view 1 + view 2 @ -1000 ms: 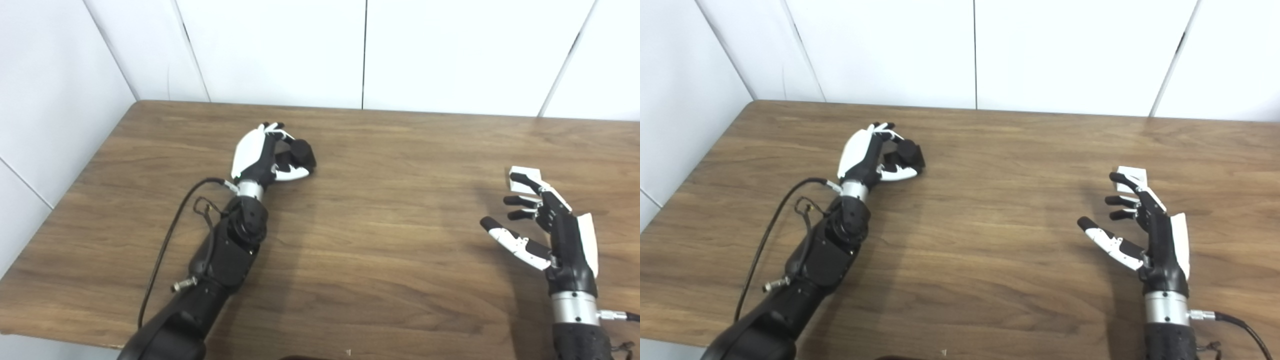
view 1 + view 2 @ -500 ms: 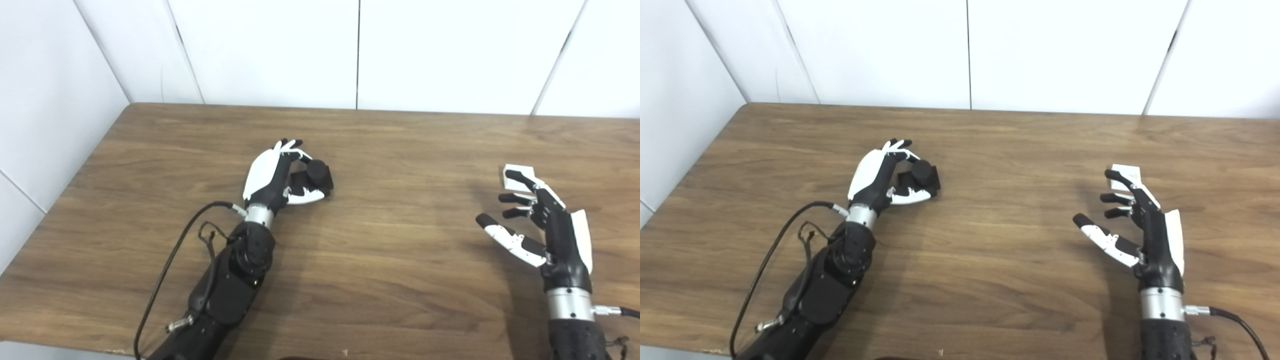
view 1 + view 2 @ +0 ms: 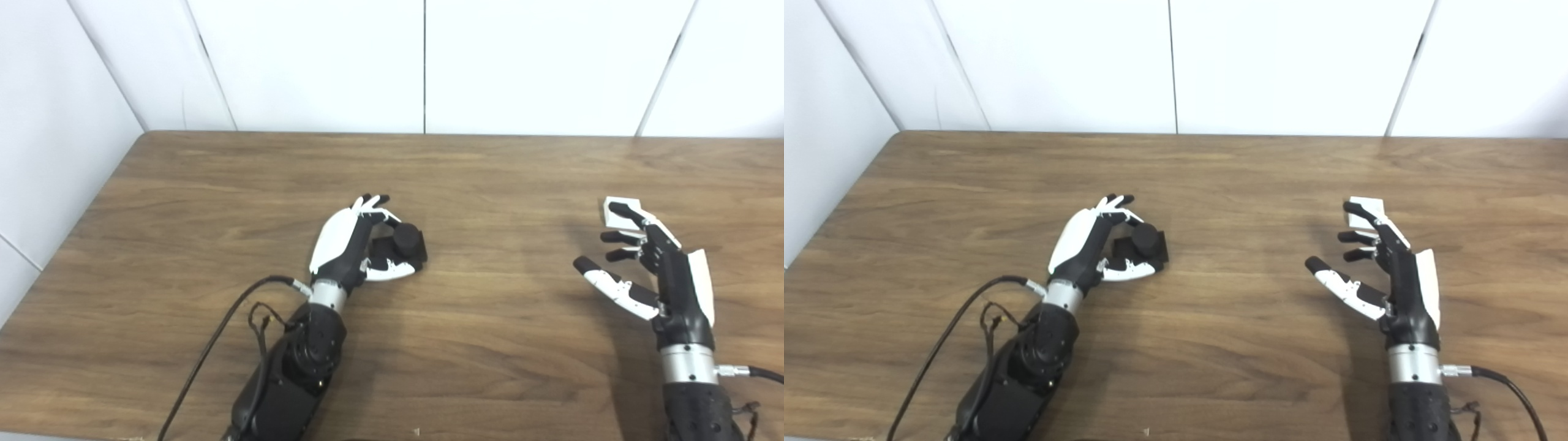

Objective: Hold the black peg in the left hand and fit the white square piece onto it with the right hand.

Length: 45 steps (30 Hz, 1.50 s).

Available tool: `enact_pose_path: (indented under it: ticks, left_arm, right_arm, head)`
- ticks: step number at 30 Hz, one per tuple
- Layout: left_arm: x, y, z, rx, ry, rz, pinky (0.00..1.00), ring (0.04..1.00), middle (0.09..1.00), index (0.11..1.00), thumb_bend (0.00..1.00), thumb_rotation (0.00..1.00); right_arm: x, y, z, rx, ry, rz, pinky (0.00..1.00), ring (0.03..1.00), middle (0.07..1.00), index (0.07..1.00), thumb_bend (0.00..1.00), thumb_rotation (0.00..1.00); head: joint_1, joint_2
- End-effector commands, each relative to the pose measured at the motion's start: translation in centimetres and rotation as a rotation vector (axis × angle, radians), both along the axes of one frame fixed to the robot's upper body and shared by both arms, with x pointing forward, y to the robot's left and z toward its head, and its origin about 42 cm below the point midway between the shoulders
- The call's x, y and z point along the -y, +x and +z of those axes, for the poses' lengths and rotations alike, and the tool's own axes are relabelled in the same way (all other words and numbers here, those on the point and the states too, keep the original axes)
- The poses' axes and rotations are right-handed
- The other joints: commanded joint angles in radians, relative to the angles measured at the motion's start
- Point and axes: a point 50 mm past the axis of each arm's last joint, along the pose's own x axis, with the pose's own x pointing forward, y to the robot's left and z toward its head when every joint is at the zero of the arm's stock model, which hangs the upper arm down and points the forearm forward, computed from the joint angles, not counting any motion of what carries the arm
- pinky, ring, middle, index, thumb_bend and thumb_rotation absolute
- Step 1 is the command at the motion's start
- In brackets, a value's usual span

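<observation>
Already the left hand [image 3: 361, 245] was clamped on the black peg [image 3: 408, 239], so next the right hand [image 3: 652, 272], fingers apart, needed to close on the white square piece [image 3: 621, 208].

My left hand [image 3: 355, 245] was white-backed with black fingers, its peg [image 3: 407, 240] black. My right hand [image 3: 658, 275] matched, near a white square piece [image 3: 620, 208], on the brown wood-grain table [image 3: 490, 343].
</observation>
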Motion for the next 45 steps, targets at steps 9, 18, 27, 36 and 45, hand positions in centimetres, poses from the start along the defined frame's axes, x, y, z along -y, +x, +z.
enact_pose_path:
  ticks: [9, 18, 27, 36, 45]
  left_arm:
    - [2.3, -1.7, -0.7, 0.005, 0.007, -0.129, 1.00, 1.000, 0.918, 0.486, 0.52, 0.09]
    - [3.2, -1.9, -0.4, 0.006, 0.006, -0.167, 1.00, 1.000, 0.922, 0.487, 0.52, 0.09]
    - [1.9, -0.9, -0.6, 0.006, 0.037, -0.148, 1.00, 1.000, 0.920, 0.490, 0.52, 0.08]
    - [0.2, -0.3, -0.8, -0.036, 0.085, -0.162, 1.00, 1.000, 0.938, 0.493, 0.52, 0.09]
    - [0.3, -0.3, -1.2, -0.046, 0.083, -0.149, 1.00, 1.000, 0.938, 0.493, 0.52, 0.09]
  right_arm:
    - [-0.2, 0.6, 2.1, 0.081, -0.009, 0.001, 0.55, 0.678, 0.840, 0.781, 0.68, 0.31]
    - [-0.3, 0.6, 2.3, 0.087, -0.005, 0.003, 0.54, 0.680, 0.839, 0.778, 0.67, 0.27]
    - [-0.5, 0.4, 2.6, 0.094, -0.023, -0.008, 0.54, 0.683, 0.832, 0.775, 0.67, 0.29]
    - [-0.8, 0.6, 3.1, 0.107, -0.030, -0.030, 0.57, 0.679, 0.824, 0.759, 0.68, 0.26]
    - [0.3, 1.1, 4.4, 0.120, -0.077, -0.031, 0.57, 0.685, 0.826, 0.768, 0.66, 0.23]
  head:
    - [-0.007, 0.004]
    - [-0.022, 0.007]
    - [-0.174, -0.008]
    - [-0.255, -0.022]
    - [-0.261, -0.023]
